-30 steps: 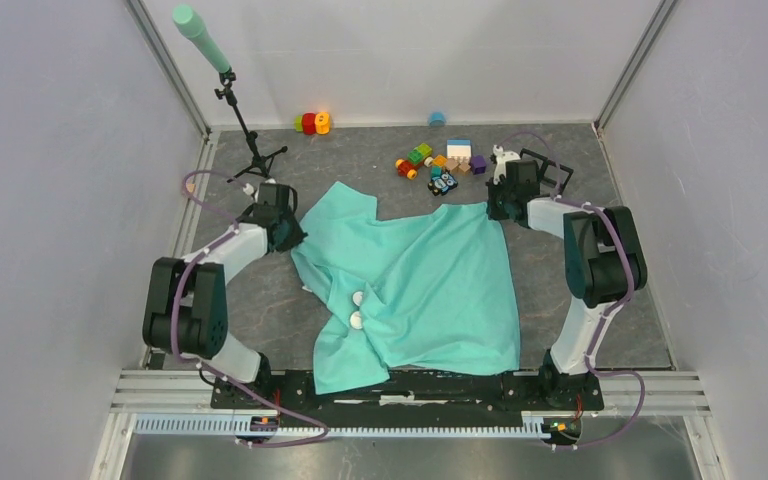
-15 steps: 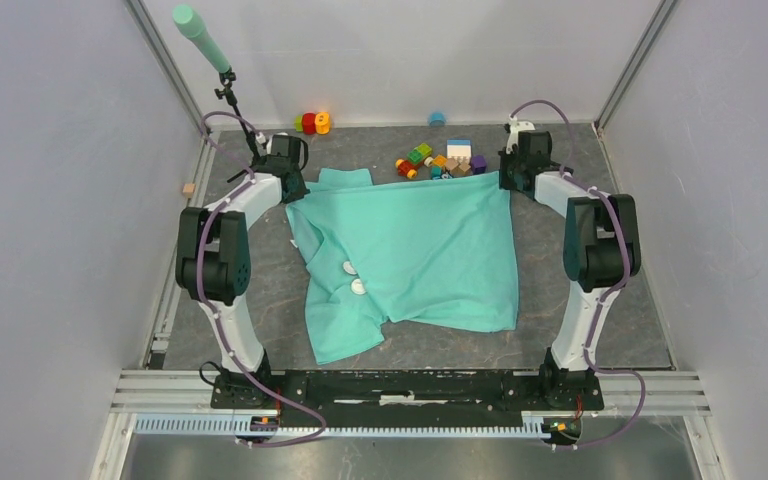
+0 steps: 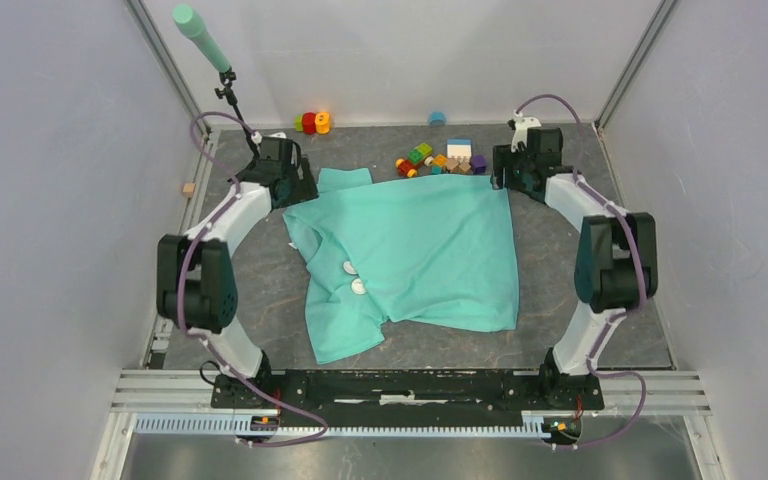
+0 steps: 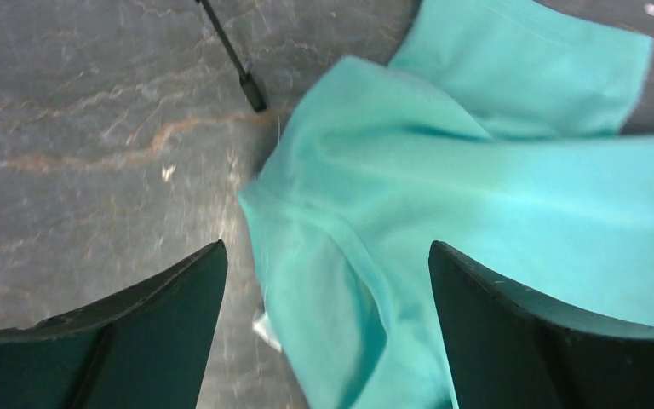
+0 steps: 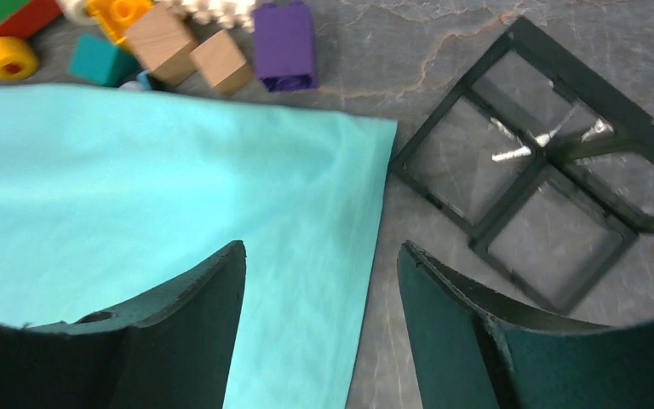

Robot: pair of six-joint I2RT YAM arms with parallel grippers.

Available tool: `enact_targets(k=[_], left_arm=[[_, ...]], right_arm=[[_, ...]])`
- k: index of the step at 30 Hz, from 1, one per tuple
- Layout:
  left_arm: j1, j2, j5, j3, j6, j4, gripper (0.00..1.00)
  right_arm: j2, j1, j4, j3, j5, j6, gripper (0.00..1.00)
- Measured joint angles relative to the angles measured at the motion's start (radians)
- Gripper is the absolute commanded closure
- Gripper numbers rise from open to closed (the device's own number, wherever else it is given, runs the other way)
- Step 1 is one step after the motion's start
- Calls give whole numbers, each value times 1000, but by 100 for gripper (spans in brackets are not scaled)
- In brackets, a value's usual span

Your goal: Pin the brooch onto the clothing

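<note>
Left hand [image 4: 326,249] and right hand [image 5: 320,249], jaws wide apart, over the far corners of the mint-green T-shirt [image 3: 415,245].

I see one large mint-green short-sleeved T-shirt of soft fabric [image 3: 430,250] lying mid-counter [image 3: 560,300], mostly spread flat. Its far edge runs nearly straight across. The far-right corner [image 5: 366,136] lies flat with a clean straight hem. One short sleeve [image 3: 345,180] pokes out flat at the far left. The left side is messier: fabric is doubled over and creased, and a folded flap [image 3: 345,335] trails toward the near-left. The near edge is a bit uneven. The right half is smooth with few wrinkles. Two small white round discs [image 3: 358,287] sit on the shirt by the left fold, close together; I can't tell what they are.
</note>
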Motion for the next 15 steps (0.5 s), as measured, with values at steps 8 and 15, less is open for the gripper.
enact_targets(k=[8, 15], left_arm=[[-25, -384, 57, -302, -36, -55, 16], [-48, -618, 101, -587, -137, -148, 23]], right_arm=[[-385, 0, 5, -317, -63, 68, 29], [-540, 2, -66, -564, -85, 100, 32]])
